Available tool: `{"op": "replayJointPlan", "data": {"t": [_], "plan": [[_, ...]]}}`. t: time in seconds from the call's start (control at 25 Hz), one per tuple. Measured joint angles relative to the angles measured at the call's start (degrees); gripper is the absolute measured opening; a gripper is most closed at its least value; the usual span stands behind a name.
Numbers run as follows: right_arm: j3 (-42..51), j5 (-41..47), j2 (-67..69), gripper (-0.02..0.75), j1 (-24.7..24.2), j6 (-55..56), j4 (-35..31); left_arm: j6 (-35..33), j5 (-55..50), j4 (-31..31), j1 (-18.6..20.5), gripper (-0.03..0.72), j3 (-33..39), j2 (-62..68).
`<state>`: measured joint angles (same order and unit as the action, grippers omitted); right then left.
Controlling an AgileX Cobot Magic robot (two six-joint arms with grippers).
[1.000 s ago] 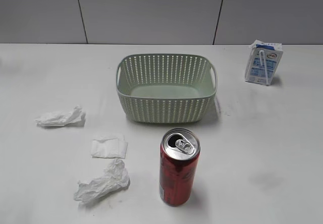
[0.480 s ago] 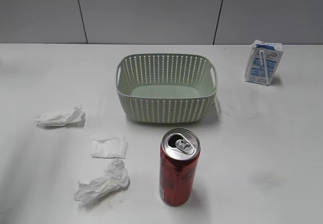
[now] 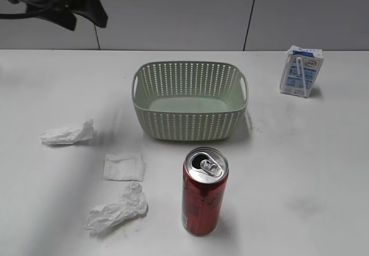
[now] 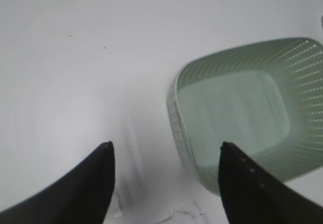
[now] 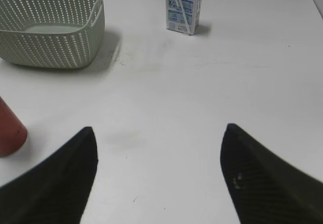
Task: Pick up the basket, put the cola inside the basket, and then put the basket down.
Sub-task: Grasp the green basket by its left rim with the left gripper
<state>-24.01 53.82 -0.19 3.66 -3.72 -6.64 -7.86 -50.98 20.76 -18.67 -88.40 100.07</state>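
The pale sage-green basket (image 3: 189, 99) stands empty on the white table, mid-back. It also shows in the left wrist view (image 4: 242, 108) and the right wrist view (image 5: 50, 24). The red cola can (image 3: 204, 191) stands upright in front of the basket; its edge shows in the right wrist view (image 5: 10, 130). My left gripper (image 4: 164, 146) is open and empty, high above the table to the left of the basket; the left arm (image 3: 55, 2) is a blurred dark shape at the exterior view's top left. My right gripper (image 5: 159, 130) is open and empty over bare table, right of the can.
A white-and-blue carton (image 3: 301, 71) stands at the back right, also in the right wrist view (image 5: 183, 7). Crumpled tissues (image 3: 69, 134) (image 3: 115, 210) and a folded one (image 3: 123, 168) lie left of the can. A grey panelled wall runs behind the table.
The left arm has come into the exterior view at the top left; its shadow now falls across the table's left side. Basket, can and carton have not moved.
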Motion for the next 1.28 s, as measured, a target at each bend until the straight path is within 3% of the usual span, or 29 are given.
{"op": "replayJointPlan", "data": {"t": [0.32,0.52,1.08,1.28], "plan": [[0.00,0.00,0.00,0.571,0.00,0.00,0.00,14.01,-10.39,-18.39,-8.80,0.480,-14.84,15.51],[0.00,0.00,0.00,0.571,0.00,0.00,0.00,16.20,-11.35,-15.73,-9.48,0.480,-18.67,21.68],[0.00,0.00,0.00,0.571,0.00,0.00,0.00,16.79,-12.37,-12.47,-9.48,0.477,-19.07,30.58],[0.00,0.00,0.00,0.571,0.00,0.00,0.00,16.95,-12.91,-12.48,-9.48,0.359,-19.07,30.90]]}}
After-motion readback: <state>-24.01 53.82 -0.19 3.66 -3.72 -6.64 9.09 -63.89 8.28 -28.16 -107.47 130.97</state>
